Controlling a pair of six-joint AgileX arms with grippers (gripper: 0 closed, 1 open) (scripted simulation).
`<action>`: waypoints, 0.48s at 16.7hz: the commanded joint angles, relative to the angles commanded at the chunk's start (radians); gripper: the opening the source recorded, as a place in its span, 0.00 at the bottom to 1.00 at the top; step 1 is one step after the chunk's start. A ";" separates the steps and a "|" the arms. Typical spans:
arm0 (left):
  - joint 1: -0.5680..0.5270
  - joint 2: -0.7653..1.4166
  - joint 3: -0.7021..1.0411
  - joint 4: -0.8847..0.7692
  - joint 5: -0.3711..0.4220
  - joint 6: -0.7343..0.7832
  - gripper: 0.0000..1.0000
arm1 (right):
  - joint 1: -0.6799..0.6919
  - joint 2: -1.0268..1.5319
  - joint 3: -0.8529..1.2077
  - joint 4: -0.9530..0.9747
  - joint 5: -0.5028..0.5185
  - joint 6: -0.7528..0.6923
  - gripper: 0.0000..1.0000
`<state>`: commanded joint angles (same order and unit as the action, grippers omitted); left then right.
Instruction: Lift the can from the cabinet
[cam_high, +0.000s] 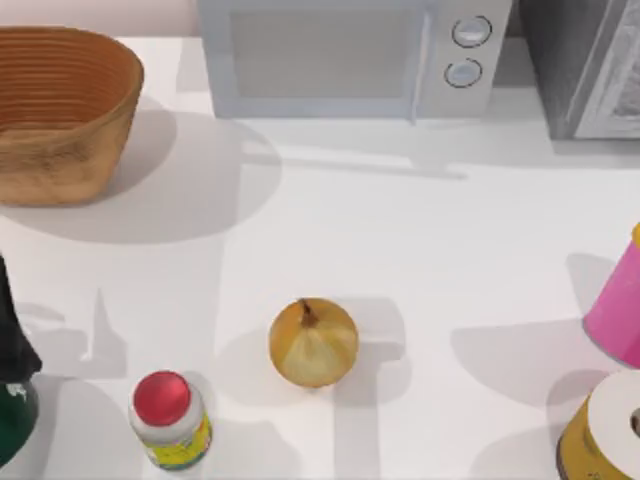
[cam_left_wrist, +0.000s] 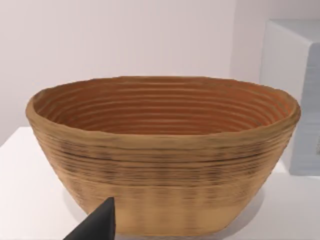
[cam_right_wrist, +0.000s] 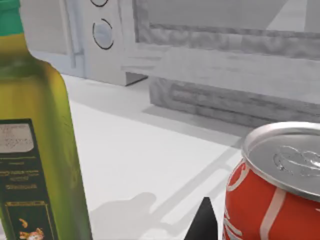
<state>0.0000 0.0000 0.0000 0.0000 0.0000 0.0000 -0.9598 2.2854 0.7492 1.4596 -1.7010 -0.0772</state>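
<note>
The white counter (cam_high: 420, 260) carries everything. At its twelve o'clock edge stands the white microwave (cam_high: 350, 55) with two round knobs, and at one o'clock beside it the dark grey speckled cabinet (cam_high: 570, 60), its pale door (cam_right_wrist: 240, 65) hanging ajar in the right wrist view. A woven basket (cam_high: 60, 110) sits at ten o'clock. At four o'clock stand a pink container (cam_high: 615, 310) and a yellow roll (cam_high: 605, 430). An onion (cam_high: 313, 343) lies near six o'clock, a red-capped bottle (cam_high: 170, 420) at seven.

The right wrist view shows the red can (cam_right_wrist: 270, 195) standing on the counter outside the cabinet, just beside a dark fingertip (cam_right_wrist: 202, 222) of the right pincer, with a green oil bottle (cam_right_wrist: 35, 140) nearby; whether that pincer is open, I cannot tell. The left pincer's fingertip (cam_left_wrist: 97, 225) points at the basket; its state I cannot tell either.
</note>
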 joint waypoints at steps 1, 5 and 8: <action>0.000 0.000 0.000 0.000 0.000 0.000 1.00 | 0.000 0.000 0.000 0.000 0.000 0.000 0.00; 0.000 0.000 0.000 0.000 0.000 0.000 1.00 | 0.019 0.026 0.067 -0.093 0.110 -0.006 0.00; 0.000 0.000 0.000 0.000 0.000 0.000 1.00 | 0.059 0.009 0.011 -0.072 0.082 -0.057 0.00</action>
<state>0.0000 0.0000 0.0000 0.0000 0.0000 0.0000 -0.9009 2.2943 0.7598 1.3876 -1.6194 -0.1343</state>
